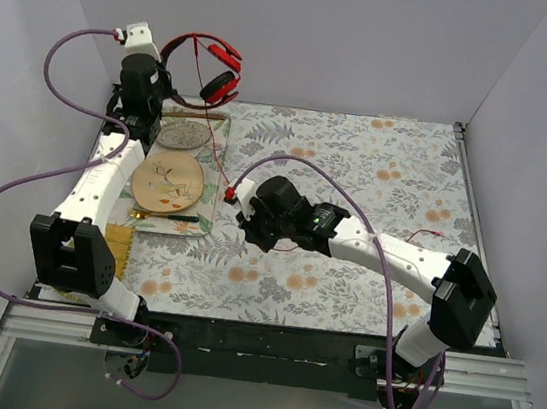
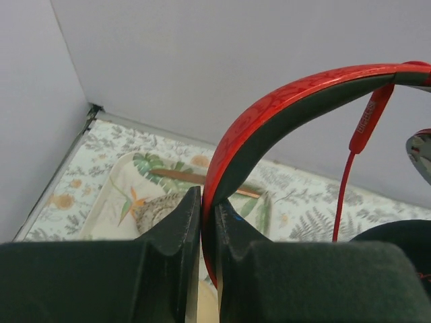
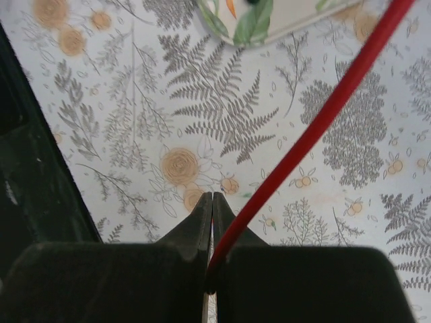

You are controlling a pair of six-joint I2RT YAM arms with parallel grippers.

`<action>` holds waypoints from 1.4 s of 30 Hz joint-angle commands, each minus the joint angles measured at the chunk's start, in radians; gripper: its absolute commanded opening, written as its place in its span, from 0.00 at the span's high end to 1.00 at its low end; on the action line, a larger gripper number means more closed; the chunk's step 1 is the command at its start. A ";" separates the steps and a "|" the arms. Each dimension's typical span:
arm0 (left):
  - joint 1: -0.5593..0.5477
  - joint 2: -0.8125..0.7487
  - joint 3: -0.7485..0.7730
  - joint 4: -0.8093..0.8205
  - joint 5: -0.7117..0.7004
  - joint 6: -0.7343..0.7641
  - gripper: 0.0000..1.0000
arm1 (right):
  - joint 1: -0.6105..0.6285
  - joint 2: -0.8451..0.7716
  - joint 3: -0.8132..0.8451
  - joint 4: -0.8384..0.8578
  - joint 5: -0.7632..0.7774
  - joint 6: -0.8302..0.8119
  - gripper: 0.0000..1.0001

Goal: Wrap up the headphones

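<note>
Headphones (image 1: 215, 86) arch rightward from left pincer (image 2: 207, 202) — cable (image 3: 316, 124) straight to right pincer (image 3: 212, 202).

The headphones (image 2: 289, 104) run off the left wrist view's right edge; their cable (image 3: 315, 124) vanishes between the right gripper's (image 3: 212, 198) closed fingers.

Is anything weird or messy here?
Nothing is spilled or broken. The one odd sight: the headphones hang in the air instead of lying on the table, because the left hand pinches their headband. Their red cable runs straight down to the right hand, which pinches it.
</note>
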 commanded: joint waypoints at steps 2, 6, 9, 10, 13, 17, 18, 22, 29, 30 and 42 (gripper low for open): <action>-0.088 -0.082 -0.211 0.269 -0.044 0.256 1.00 | 0.018 0.017 0.254 -0.216 0.017 -0.044 0.99; -0.208 -0.123 -0.369 0.378 -0.086 0.452 1.00 | 0.016 0.059 0.417 -0.326 0.114 -0.084 0.99; -0.268 -0.155 -0.454 0.428 -0.077 0.577 1.00 | 0.004 0.080 0.517 -0.384 0.226 -0.102 0.99; -0.279 -0.163 -0.468 0.424 -0.046 0.596 1.00 | -0.004 0.083 0.534 -0.393 0.243 -0.105 0.99; -0.290 -0.185 -0.498 0.346 0.011 0.623 1.00 | -0.071 0.082 0.582 -0.410 0.272 -0.110 0.99; -0.308 -0.220 -0.515 0.235 0.109 0.633 1.00 | -0.215 0.071 0.608 -0.400 0.275 -0.102 0.99; -0.314 -0.225 -0.526 0.205 0.118 0.639 1.00 | -0.241 0.068 0.611 -0.384 0.272 -0.099 0.99; -0.359 -0.246 -0.551 0.123 0.164 0.683 1.00 | -0.349 0.047 0.623 -0.331 0.177 -0.091 0.99; -0.391 -0.266 -0.560 -0.013 0.233 0.660 1.00 | -0.462 0.091 0.680 -0.311 0.126 -0.096 0.99; -0.391 -0.269 -0.558 -0.023 0.255 0.654 1.00 | -0.473 0.100 0.679 -0.308 0.128 -0.096 0.99; -0.393 -0.306 -0.492 -0.197 0.434 0.544 1.00 | -0.564 0.131 0.657 -0.242 0.050 -0.088 0.99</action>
